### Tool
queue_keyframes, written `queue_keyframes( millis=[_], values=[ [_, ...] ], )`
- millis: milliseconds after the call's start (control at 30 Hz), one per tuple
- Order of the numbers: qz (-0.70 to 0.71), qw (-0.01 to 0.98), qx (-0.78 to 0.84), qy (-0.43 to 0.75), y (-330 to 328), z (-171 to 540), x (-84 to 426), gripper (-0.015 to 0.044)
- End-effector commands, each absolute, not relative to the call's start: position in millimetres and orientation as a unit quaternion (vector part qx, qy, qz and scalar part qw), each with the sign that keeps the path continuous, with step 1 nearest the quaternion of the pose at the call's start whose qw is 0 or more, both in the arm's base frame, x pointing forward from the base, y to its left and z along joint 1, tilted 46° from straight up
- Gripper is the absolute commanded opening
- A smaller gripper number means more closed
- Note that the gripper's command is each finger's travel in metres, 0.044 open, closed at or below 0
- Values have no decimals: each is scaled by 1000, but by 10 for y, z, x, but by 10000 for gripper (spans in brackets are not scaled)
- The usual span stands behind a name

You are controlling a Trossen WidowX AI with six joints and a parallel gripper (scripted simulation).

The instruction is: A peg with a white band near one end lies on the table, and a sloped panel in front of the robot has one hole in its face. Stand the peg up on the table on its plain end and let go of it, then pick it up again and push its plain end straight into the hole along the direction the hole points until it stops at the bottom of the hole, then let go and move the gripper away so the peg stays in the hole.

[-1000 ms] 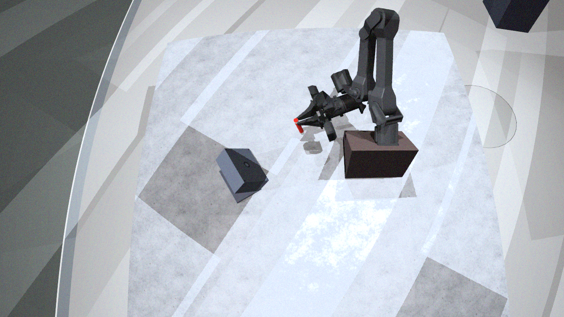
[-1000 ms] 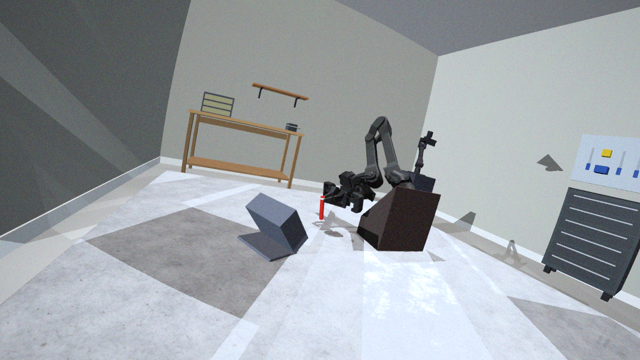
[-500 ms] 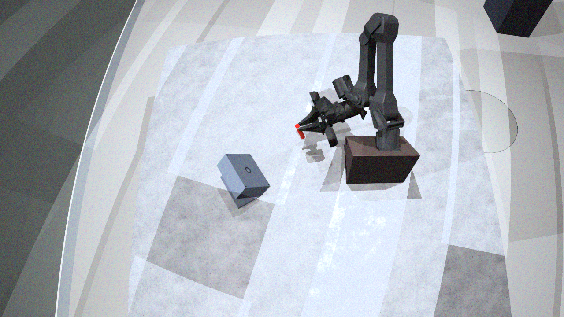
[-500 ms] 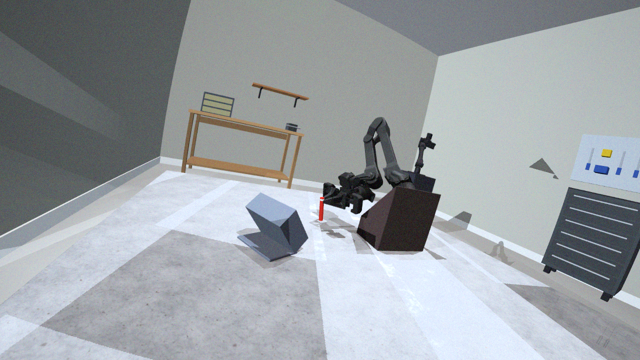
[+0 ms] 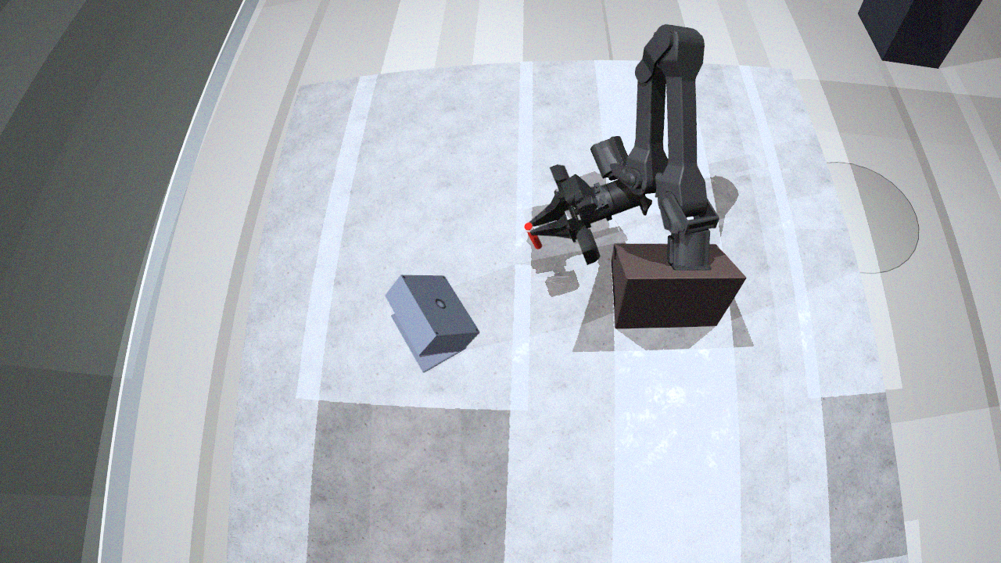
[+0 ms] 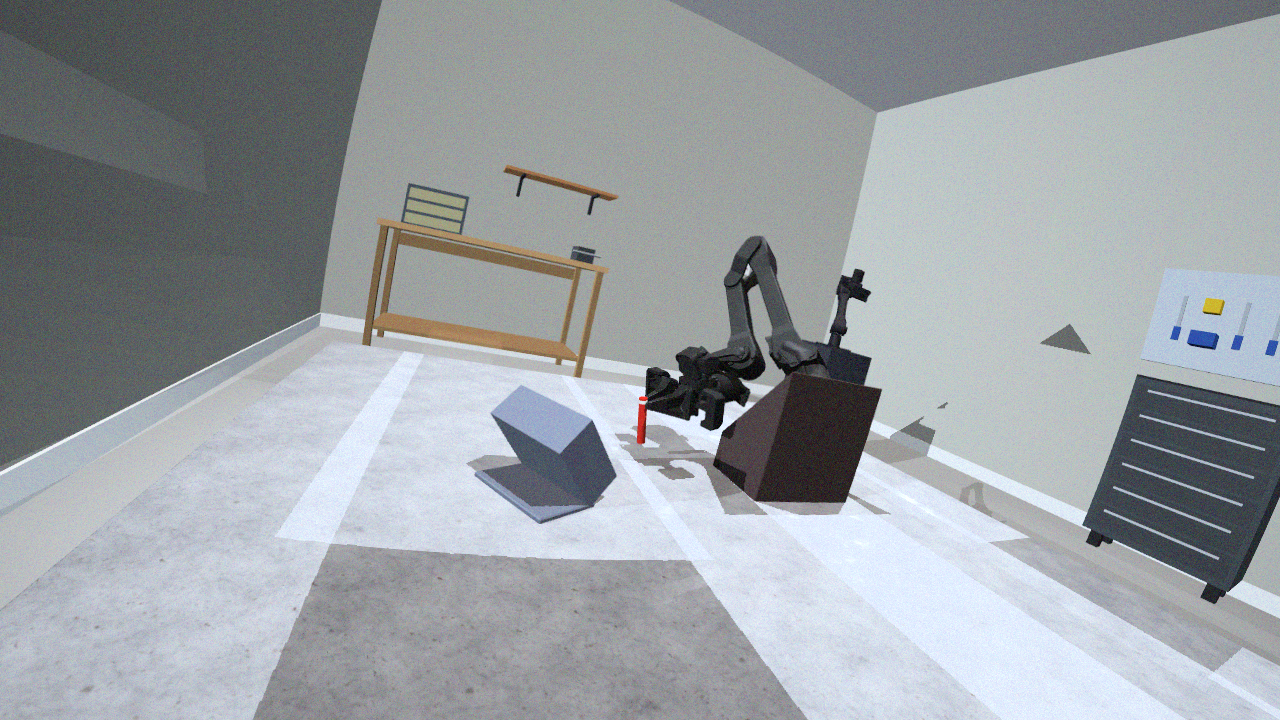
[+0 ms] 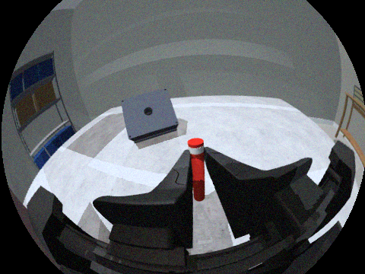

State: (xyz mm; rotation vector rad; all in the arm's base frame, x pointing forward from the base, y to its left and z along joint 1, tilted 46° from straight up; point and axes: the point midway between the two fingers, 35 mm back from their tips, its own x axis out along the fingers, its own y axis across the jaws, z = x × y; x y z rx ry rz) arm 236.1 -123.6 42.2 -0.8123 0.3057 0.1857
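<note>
The red peg (image 5: 535, 241) (image 6: 640, 422) (image 7: 198, 171) stands upright, its white band (image 7: 196, 150) near the top and its plain end down. My gripper (image 5: 529, 229) (image 7: 196, 152) is shut on the peg at or just below the band, one finger on each side. The plain end is at or very close to the table (image 5: 420, 174) (image 6: 447, 402); I cannot tell whether it touches. The sloped panel (image 5: 451, 320) (image 6: 546, 419) (image 7: 161, 123) is apart from the peg, and its face has one dark round hole (image 5: 440, 303) (image 7: 148, 111). The hole is hidden in the exterior view.
The arm's brown base block (image 5: 675, 302) (image 6: 810, 438) is to the right of the peg in the top and exterior views. A wooden workbench (image 6: 483, 335) and a dark drawer cabinet (image 6: 1181, 474) stand farther away. A rack with blue bins (image 7: 39, 73) shows at the left of the wrist view.
</note>
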Motion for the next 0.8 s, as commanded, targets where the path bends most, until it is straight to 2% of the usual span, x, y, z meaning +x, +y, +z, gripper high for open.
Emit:
queue_keyframes(
  millis=[0, 767],
  values=[
    [90, 903, -393, 148, -1249, 409, 2361, 50],
    [84, 904, -391, 150, -1311, 378, 2359, 50]
  ],
)
